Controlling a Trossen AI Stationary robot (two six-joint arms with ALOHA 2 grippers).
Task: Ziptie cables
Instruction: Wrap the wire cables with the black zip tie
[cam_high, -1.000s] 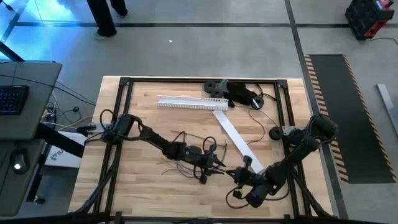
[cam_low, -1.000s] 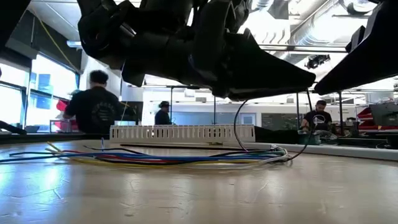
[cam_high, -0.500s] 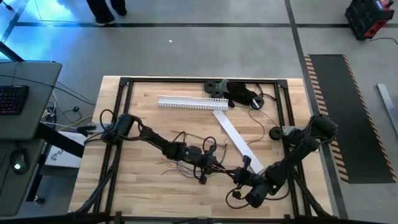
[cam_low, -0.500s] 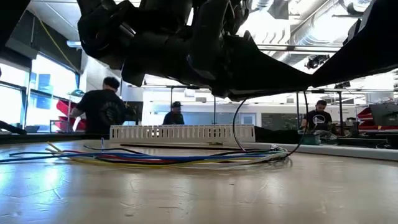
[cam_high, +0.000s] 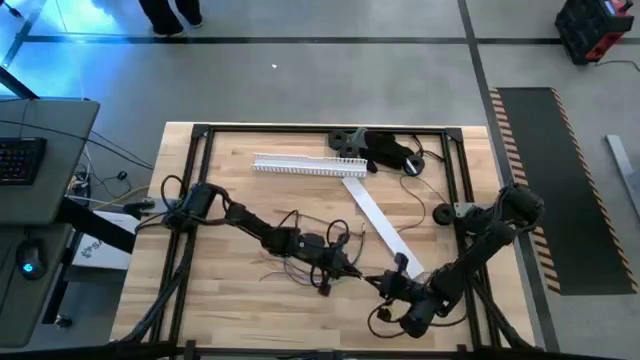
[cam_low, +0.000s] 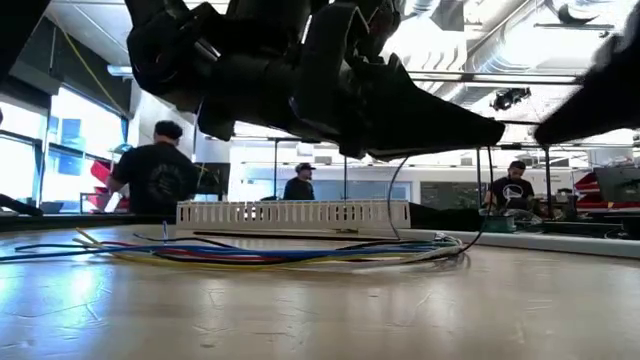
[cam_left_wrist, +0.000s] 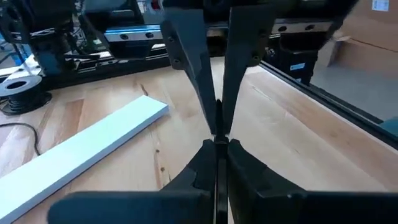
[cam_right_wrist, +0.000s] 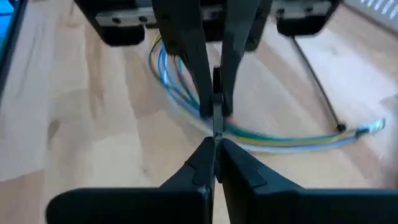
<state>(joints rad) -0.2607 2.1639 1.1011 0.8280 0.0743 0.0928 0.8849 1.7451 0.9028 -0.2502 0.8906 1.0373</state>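
Note:
The cables (cam_high: 300, 243) are a loose bunch of thin coloured wires lying on the wooden table under my left arm; they also show in the low view (cam_low: 280, 252) and the right wrist view (cam_right_wrist: 280, 140). My left gripper (cam_high: 352, 272) and my right gripper (cam_high: 382, 284) almost meet tip to tip above the table, just right of the bunch. A thin black zip tie (cam_right_wrist: 216, 121) runs between them, and both grippers are shut on it. My left gripper (cam_left_wrist: 217, 149) pinches one end of the zip tie (cam_left_wrist: 217, 134) between its two fingertips, coming level from the table's left and lying along the strip. The strip is clear of the table. My right gripper (cam_right_wrist: 216, 146) pinches the other end of the zip tie (cam_right_wrist: 216, 134) between its fingertips, coming level from the table's right and in line with the strip. The strip spans the short gap between the two grippers, above the cables.
A flat white strip (cam_high: 380, 225) lies slanted behind the grippers. A white slotted duct (cam_high: 305, 166) and a bulky black gadget (cam_high: 390, 150) lie at the far edge. A black frame (cam_high: 200, 135) borders the table. People stand in the room beyond.
My right arm has shifted a little toward the table's near right corner, while its gripper has drawn back a little from the left one. The cables have not moved.

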